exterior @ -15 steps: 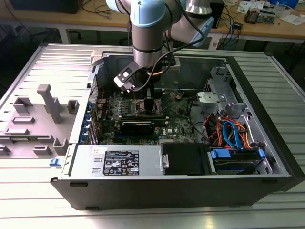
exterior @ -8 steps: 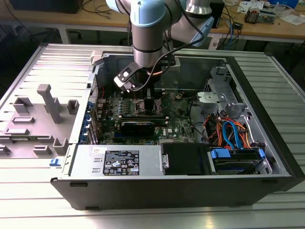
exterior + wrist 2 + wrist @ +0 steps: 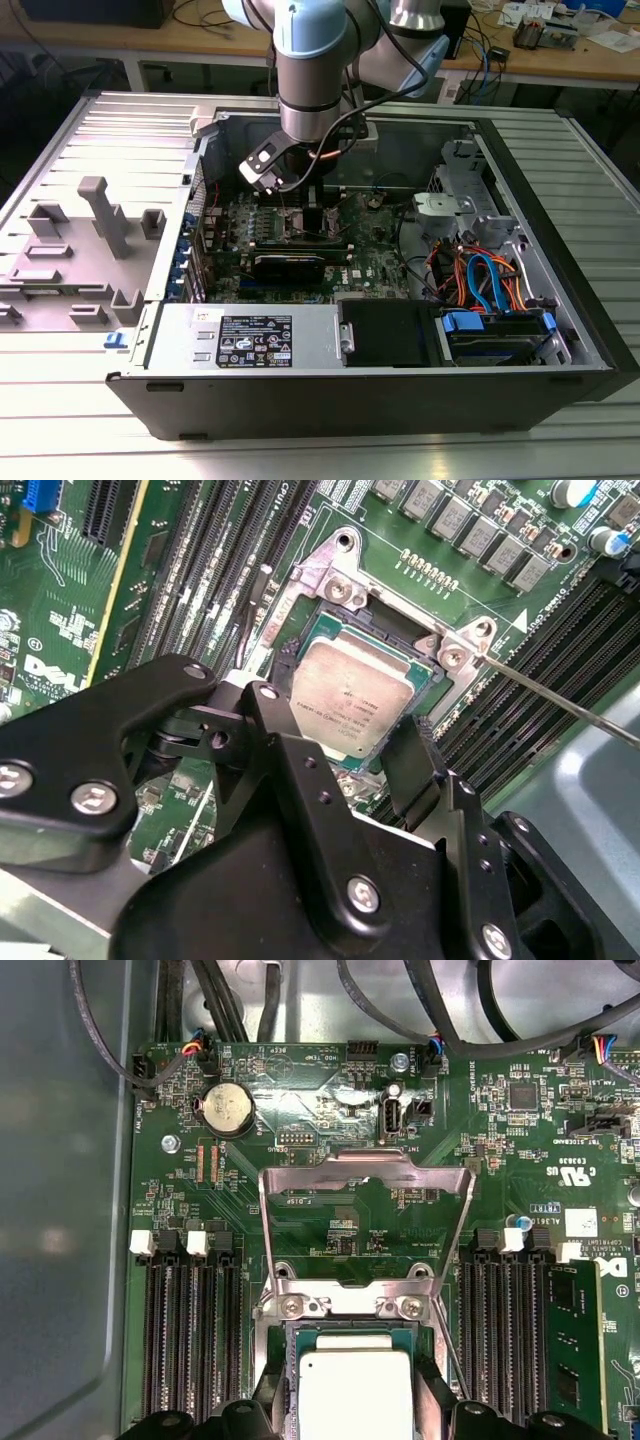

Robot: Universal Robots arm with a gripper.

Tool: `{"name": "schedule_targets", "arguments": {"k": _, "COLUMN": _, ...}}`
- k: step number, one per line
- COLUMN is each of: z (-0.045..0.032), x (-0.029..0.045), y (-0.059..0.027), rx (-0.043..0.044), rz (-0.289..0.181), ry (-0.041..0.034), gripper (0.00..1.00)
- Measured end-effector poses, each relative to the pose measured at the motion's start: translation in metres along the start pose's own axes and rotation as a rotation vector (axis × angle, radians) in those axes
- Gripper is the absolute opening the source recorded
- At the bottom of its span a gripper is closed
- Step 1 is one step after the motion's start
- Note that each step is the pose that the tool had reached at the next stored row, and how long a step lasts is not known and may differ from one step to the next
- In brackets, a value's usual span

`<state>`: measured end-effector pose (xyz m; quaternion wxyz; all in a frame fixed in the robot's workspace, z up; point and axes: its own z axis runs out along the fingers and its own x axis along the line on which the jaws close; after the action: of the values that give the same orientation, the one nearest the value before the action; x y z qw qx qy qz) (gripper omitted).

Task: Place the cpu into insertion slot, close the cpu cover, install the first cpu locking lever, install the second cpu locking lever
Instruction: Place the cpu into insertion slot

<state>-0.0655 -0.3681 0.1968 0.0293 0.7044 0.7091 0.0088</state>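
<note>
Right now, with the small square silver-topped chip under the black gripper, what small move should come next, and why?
Probably lift the black gripper straight up, clear. The silver-topped square cpu seems to lie level within the metal-rimmed insertion slot, while the silvery frame-shaped cpu cover stands open, and the gripper hangs in its closing path.

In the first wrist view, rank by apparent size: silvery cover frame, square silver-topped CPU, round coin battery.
Largest: the silvery metal cpu cover frame, raised.
Then the square silver-topped cpu, partly out of view.
Smallest: the round silver coin battery.
</note>
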Motion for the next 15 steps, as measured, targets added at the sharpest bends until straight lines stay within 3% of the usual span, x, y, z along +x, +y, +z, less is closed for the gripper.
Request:
{"name": "schedule_targets", "arguments": {"k": 9, "z": -0.0007, "x": 0.0000, "y": 0.0000, "rx": 0.0000, "rz": 0.000, "ry": -0.0044, "gripper": 0.62}}
{"name": "schedule_targets", "arguments": {"k": 11, "z": -0.0007, "x": 0.0000, "y": 0.0000, "rx": 0.0002, "rz": -0.001, "ry": -0.0187, "gripper": 0.62}}
{"name": "schedule_targets", "arguments": {"k": 15, "z": -0.0007, "x": 0.0000, "y": -0.0009, "rx": 0.0001, "rz": -0.001, "ry": -0.0199, "gripper": 0.62}}
